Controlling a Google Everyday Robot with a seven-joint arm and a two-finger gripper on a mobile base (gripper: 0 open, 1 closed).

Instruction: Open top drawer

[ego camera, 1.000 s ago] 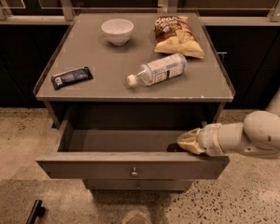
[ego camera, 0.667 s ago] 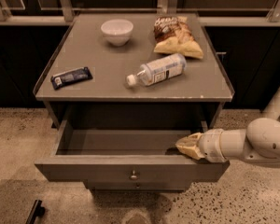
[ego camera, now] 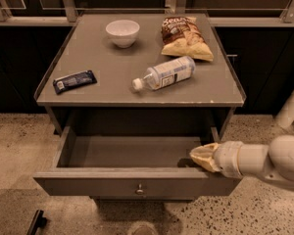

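The top drawer (ego camera: 88, 186) stands well open, the gripper (ego camera: 204, 156) sits at its right front corner, jaw state impossible to tell, so letting go and backing away seems next.

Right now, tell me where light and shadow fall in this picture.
Camera view: the tabletop is evenly lit, with no glare; the recess behind the open top drawer is in deep shadow; the background beyond is dark; the pale pincer, at the drawer's right front corner, stands out bright and throws a small shadow inside.
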